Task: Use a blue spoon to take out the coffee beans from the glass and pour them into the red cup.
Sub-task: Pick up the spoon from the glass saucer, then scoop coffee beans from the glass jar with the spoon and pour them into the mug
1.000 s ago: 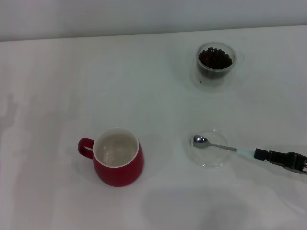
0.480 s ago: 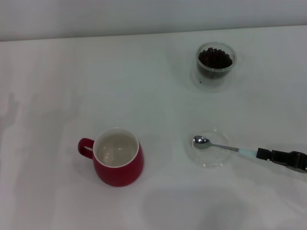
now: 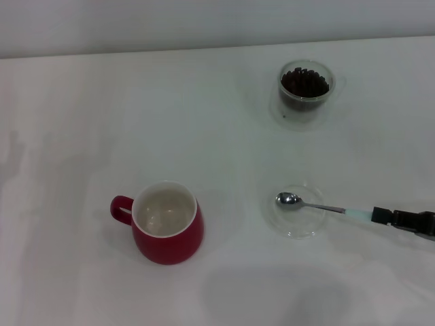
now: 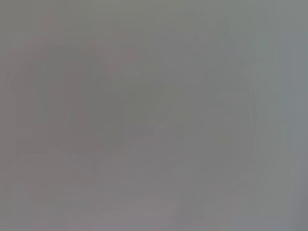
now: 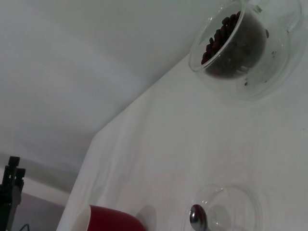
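Blue spoon [image 3: 319,206]: bowl over clear saucer [image 3: 293,212], pale handle end clamped in right pincer [image 3: 380,215] at right edge of table [image 3: 102,122]. Compared with a second ago, shifted slightly rightward, bowl apparently lifted off saucer; pick-up judged complete. Coffee beans [image 3: 305,81] untouched in glass [image 3: 305,91], well beyond saucer. Red cup [image 3: 167,223] empty, to the left. Next: carry to glass, scoop. Left pincer out of view.

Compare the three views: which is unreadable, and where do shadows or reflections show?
Left wrist view: a featureless grey blur, nothing readable. Head view: a soft shadow beside the red cup, highlight on the blue spoon. Right wrist view: tilted; the glass walls show reflections.
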You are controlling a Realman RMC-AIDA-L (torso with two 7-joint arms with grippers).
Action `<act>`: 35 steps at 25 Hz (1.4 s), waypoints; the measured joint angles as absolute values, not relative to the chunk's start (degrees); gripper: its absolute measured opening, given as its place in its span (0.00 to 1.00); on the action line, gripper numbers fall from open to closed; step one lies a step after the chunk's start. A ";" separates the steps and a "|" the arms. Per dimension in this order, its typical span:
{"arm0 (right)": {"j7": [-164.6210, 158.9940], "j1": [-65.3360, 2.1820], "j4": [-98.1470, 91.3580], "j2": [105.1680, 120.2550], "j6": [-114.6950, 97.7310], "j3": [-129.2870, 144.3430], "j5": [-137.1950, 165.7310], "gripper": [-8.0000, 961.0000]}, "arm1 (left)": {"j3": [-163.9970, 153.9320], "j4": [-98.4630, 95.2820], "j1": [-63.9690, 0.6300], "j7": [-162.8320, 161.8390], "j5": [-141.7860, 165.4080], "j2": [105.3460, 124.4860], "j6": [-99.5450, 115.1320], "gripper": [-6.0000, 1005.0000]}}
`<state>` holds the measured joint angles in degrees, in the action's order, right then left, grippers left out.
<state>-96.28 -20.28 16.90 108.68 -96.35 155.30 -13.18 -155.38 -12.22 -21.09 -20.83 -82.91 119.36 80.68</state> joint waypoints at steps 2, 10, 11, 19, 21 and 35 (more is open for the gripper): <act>-96.56 -20.29 16.98 108.50 -96.44 155.30 -13.19 0.16 | -155.38 -12.22 -21.09 -20.83 -82.91 119.35 80.68 0.89; -96.69 -20.54 17.07 107.13 -98.35 155.30 -13.18 0.16 | -155.39 -12.22 -21.10 -20.83 -82.89 119.36 80.68 0.89; -96.71 -20.60 17.07 106.93 -98.62 155.30 -13.19 0.16 | -155.39 -12.22 -21.10 -20.83 -82.88 119.36 80.68 0.89; -96.76 -21.71 18.10 105.31 -101.87 154.80 -14.03 0.16 | -155.39 -12.22 -21.10 -20.83 -82.88 119.44 80.68 0.89; -96.77 -22.43 18.96 105.04 -102.59 154.77 -14.69 0.16 | -155.39 -12.22 -21.10 -20.83 -82.88 119.45 80.68 0.89; -92.23 -31.04 24.69 104.09 -101.61 155.18 -24.99 0.16 | -155.58 -11.94 -21.37 -20.83 -82.76 119.37 80.68 0.89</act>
<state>-92.23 -31.03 24.69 104.09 -101.61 155.18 -24.99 -155.58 -11.94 -21.37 -20.83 -82.76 119.37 80.68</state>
